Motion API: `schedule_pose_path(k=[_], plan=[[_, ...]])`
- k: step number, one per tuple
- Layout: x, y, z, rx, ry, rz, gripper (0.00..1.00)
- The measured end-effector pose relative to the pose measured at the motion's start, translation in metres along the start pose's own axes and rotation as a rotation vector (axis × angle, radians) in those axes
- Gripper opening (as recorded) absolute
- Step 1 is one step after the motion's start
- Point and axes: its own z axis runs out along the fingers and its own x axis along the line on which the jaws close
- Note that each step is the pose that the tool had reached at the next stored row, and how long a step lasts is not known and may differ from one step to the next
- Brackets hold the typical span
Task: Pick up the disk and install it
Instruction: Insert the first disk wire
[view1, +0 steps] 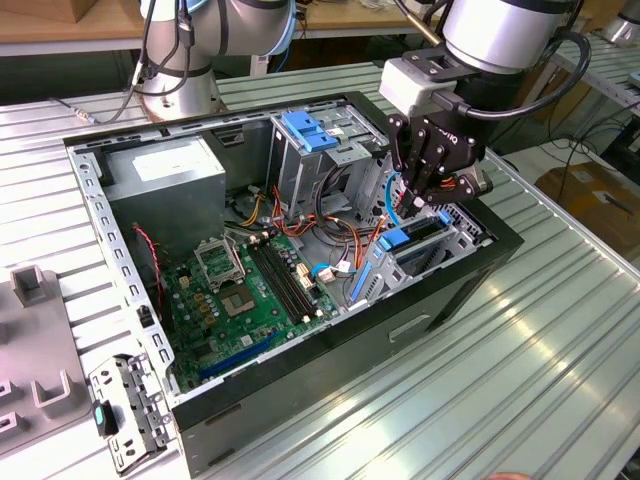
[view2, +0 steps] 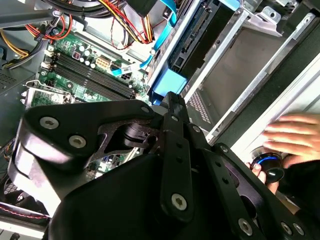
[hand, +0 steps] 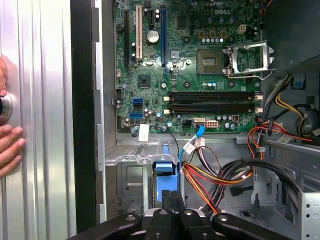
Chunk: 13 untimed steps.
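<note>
The disk (view1: 418, 243) stands on edge in the drive bay at the front corner of the open computer case, on the exterior view's right, with its blue bracket on top. In both wrist views the blue bracket (view2: 170, 82) (hand: 166, 177) lies just beyond my fingertips. My black gripper (view1: 418, 205) (view2: 171, 97) (hand: 170, 199) hangs right above the disk with its fingers pressed together and nothing between them. Whether the tips touch the bracket I cannot tell.
Inside the case (view1: 300, 370) are the green motherboard (view1: 250, 290) (hand: 200, 65), a grey power-supply box (view1: 170, 170), a metal cage with a blue top (view1: 310, 135) and coloured cables (hand: 220, 175). A person's hand (view2: 295, 132) (hand: 10, 145) rests on the ribbed table beside the case. A second arm's base (view1: 180, 60) stands behind.
</note>
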Motion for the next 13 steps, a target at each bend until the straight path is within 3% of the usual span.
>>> schedule_pose_path(k=[6, 10, 11, 13], plan=[[-0.0002, -0.0126, 0.0001, 0.0, 0.0003, 0.0, 0.11], [-0.0004, -0.0253, 0.0005, -0.0002, 0.0002, -0.001, 0.11], [-0.0005, -0.0295, 0.0006, -0.0001, 0.0003, -0.004, 0.11], [-0.0006, -0.0322, 0.0007, 0.0002, -0.0001, -0.03, 0.11]])
